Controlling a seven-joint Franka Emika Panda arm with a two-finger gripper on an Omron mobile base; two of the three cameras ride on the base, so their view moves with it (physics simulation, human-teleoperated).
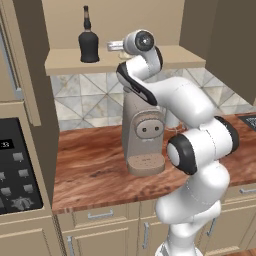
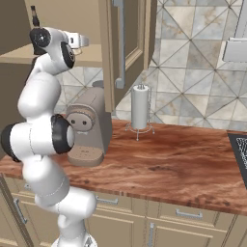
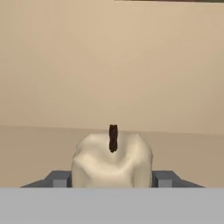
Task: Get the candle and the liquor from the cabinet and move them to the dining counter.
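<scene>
The candle (image 3: pixel 111 164), cream and lumpy with a dark wick, sits between my gripper's (image 3: pixel 111 179) two fingertips (image 3: pixel 59 179), which press against both of its sides. My gripper (image 1: pixel 116 46) reaches into the open cabinet (image 1: pixel 65 62) at shelf level. The liquor (image 1: pixel 89 45), a squat black bottle with a thin neck, stands on the same shelf just left of the hand. In the right base view the liquor's neck (image 2: pixel 34 17) peeks out behind my wrist. The dining counter is out of view.
A beige coffee machine (image 1: pixel 142 135) stands on the wood worktop (image 1: pixel 90 170) directly under the shelf. The open cabinet door (image 2: pixel 128 38) with its long metal handle hangs right of my arm. A paper towel holder (image 2: pixel 141 108) stands farther right. An oven front (image 1: pixel 15 170) is at left.
</scene>
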